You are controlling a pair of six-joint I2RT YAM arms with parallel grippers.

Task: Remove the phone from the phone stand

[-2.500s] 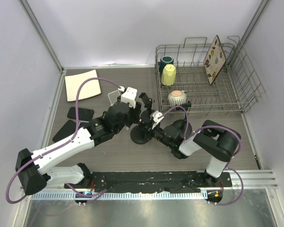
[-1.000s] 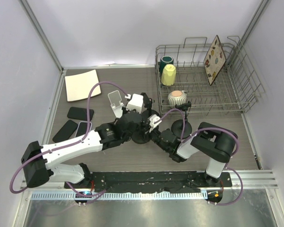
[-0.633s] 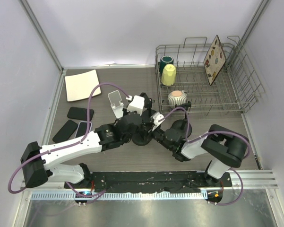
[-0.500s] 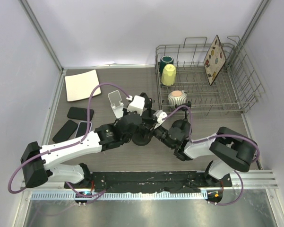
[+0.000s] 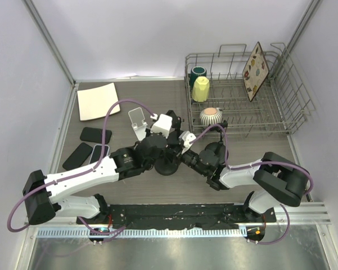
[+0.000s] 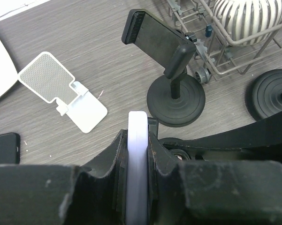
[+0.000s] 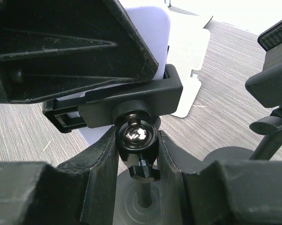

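Phone (image 6: 137, 164): white, held edge-on and upright, seated in the black clamp of the phone stand (image 7: 131, 101) at the table centre, just in front of the arms. Left gripper (image 6: 137, 152): fingers (image 6: 115, 154) clenched on the phone, one pad flat against each face. In the right wrist view the same fingers cover the upper part of the phone (image 7: 152, 28), and the clamp wraps its lower part. Right gripper (image 7: 137, 154): fingers (image 7: 101, 157) closed against both sides of the ball joint below the clamp, above the stand's round base (image 5: 166, 165). A second black stand (image 6: 176, 96) with an empty clamp stands just beyond, close to the dish rack (image 5: 270, 112). A white folding stand (image 6: 80, 105) rests on the table (image 5: 157, 95) to its left, apart from both grippers.
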